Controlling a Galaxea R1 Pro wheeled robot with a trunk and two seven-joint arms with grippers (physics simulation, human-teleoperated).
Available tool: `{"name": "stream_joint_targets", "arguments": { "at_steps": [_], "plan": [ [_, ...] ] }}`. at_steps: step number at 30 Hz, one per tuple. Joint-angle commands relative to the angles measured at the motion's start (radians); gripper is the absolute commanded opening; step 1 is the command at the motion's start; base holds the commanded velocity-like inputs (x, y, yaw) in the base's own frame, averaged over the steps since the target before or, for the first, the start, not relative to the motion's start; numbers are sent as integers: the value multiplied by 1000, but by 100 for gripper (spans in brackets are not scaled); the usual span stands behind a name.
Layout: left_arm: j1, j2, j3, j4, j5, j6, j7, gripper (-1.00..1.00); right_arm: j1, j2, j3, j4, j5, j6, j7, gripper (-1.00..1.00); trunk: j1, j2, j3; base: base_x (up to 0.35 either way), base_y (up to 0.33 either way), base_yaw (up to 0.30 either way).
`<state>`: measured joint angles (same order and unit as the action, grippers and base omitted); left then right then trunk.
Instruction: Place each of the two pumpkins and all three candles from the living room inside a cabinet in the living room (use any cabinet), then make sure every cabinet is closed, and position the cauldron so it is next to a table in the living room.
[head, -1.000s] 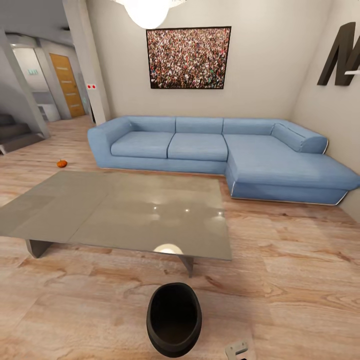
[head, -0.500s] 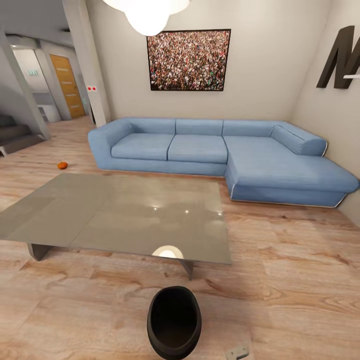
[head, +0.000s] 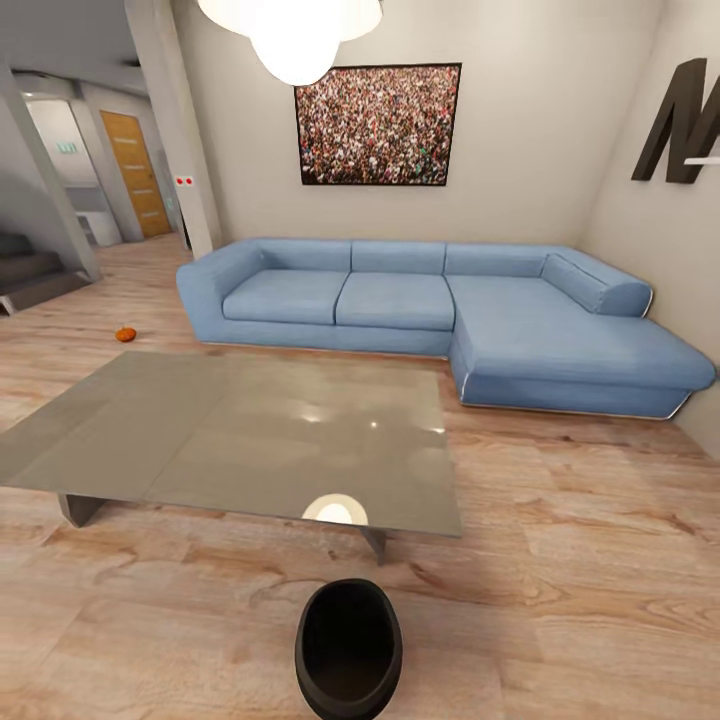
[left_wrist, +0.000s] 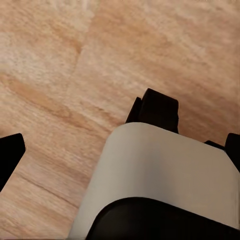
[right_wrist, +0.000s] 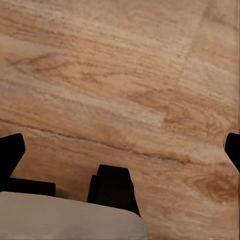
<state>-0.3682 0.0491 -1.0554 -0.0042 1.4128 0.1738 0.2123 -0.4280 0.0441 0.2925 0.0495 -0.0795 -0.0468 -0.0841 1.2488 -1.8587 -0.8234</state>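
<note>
Tools (right_wrist: 120, 150) spread wide, aimed down at wood floor (right_wrist: 125, 75)

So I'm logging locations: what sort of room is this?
A living room, most likely: a blue corner sofa, a low grey table on wood floor, and a framed picture on the wall.

Your head camera looks forward and down across the table (head: 250, 430) toward the sofa (head: 430, 310), cauldron (head: 348, 650) right at its lower edge. Both wrist cameras face down, close over the wood floor (left_wrist: 60, 75), which all three views share.
</note>
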Motion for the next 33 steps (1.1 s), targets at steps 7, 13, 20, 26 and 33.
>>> {"name": "stream_joint_targets", "arguments": {
  "at_steps": [7,13,20,26,33],
  "plan": [
    [0,-8,0,1,-1,1,1,100,7,-6,0,2,-1,-28,-2,100,-27,49,22,0,0,146],
    [0,-10,0,1,-2,2,1,100,15,-6,0,3,-2,-31,-2,100,-50,91,41,0,0,278],
    [0,-11,0,1,-2,3,2,100,17,-4,0,3,-1,-31,-2,100,-77,140,63,0,0,284],
    [0,-11,0,1,-2,3,2,100,17,-3,0,3,1,-31,-2,100,-100,182,82,0,0,285],
    [1,-11,1,1,-2,3,2,100,18,-3,0,3,2,-31,-2,100,-127,231,104,0,0,285]
  ]
}}
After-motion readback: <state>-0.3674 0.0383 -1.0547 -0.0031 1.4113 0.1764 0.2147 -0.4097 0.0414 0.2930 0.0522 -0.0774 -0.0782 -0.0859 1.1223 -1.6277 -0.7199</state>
